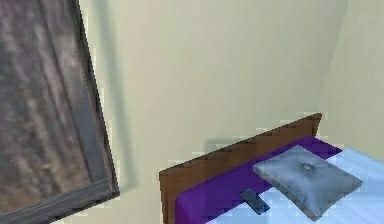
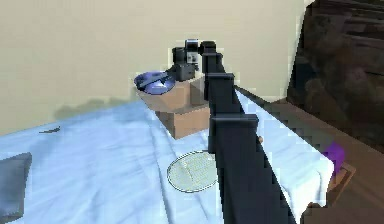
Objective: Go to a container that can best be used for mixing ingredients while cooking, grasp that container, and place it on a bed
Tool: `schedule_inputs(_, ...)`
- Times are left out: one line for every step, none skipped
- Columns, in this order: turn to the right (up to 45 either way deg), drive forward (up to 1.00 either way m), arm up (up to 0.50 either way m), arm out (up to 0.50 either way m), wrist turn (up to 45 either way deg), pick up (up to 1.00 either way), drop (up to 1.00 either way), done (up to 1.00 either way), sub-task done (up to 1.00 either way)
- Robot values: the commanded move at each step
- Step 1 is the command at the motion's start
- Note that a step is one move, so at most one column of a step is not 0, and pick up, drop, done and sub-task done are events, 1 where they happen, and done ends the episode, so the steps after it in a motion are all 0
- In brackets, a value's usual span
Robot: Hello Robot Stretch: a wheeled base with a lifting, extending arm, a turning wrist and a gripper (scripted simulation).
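Nearest the camera, the dark square arm (image 2: 238, 160) is seen rising from the arm side view's bottom edge over the pale blue cover of the bed (image 2: 100, 150). Just left of it, a round glassy disc (image 2: 192, 172) is laid flat on the cover. Farther out, a cardboard box (image 2: 183, 118) is set on the bed, and a blue-grey bowl (image 2: 154, 82) is seen at its upper left rim. The gripper (image 2: 184, 66) is placed just right of the bowl and above the box, beside 2 white squares (image 2: 208, 46). The state of its fingers cannot be told, nor whether anything is held or touched. Dark wooden furniture (image 2: 345, 70) is seen at that view's right. In the forward view, 1 grey pillow (image 1: 306, 178) and 1 small dark flat object (image 1: 255, 200) are laid by a purple sheet (image 1: 205, 200), below a brown headboard (image 1: 230, 162). A dark wood-framed panel (image 1: 45, 100) is shown at the left.
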Motion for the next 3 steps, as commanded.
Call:
schedule_inputs(0.0, 0.0, 0.0, 0.0, 33.0, 0.0, 0.0, 0.0, 0.0)
schedule_inputs(0.0, 0.0, -0.22, 0.0, 0.0, 0.0, 0.0, 0.0, 0.0)
schedule_inputs(0.0, 0.0, -0.32, 0.0, 0.0, 0.0, 0.0, 0.0, 0.0)
